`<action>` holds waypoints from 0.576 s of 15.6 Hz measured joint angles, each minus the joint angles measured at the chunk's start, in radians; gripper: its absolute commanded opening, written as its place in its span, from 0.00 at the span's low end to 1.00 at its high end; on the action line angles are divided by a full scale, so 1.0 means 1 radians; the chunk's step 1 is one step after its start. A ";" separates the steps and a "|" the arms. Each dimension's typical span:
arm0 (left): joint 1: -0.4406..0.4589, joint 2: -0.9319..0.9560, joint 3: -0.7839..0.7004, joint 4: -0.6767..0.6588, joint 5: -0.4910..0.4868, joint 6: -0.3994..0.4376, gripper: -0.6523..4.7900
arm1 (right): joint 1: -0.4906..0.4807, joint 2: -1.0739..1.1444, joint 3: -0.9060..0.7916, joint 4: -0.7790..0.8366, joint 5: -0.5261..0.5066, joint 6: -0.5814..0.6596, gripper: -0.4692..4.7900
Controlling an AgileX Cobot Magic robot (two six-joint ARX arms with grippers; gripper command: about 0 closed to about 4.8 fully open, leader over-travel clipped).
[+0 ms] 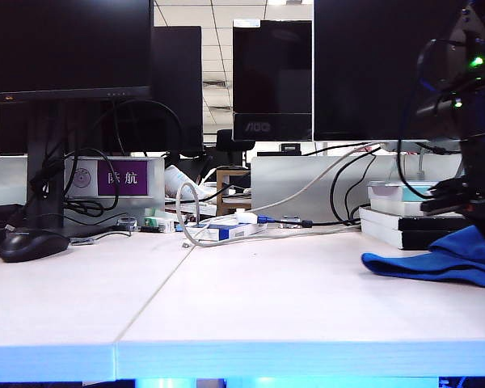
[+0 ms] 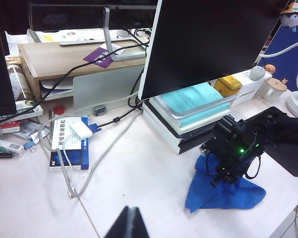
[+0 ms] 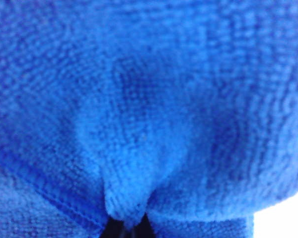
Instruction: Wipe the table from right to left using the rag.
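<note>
Blue rag (image 3: 149, 124) pinched in right hand (image 3: 128, 229); left hand (image 2: 128, 223) closed, hovering apart.

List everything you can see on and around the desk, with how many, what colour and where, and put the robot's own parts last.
table: one, white, two panels meeting at a seam, foreground.
rag: one, bright blue, bunched on the table at the right end.
computer mouse: one, black, left end of the table.
monitors: several, black, across the back.
boxes: a stack, black and white, with a clear tub of teal contents on top, under a monitor behind the rag.
cables: several, grey, white and black, mid-desk.
box: one, blue and white, under the cables.
wooden riser: one, light wood, rear.
right gripper: one, black, shut on a pinched fold of the rag.
left gripper: one, black, shut, above bare table, away from the rag.
</note>
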 measured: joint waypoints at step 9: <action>0.000 0.005 0.000 -0.001 0.000 0.000 0.11 | 0.142 -0.005 0.000 0.019 -0.142 0.096 0.08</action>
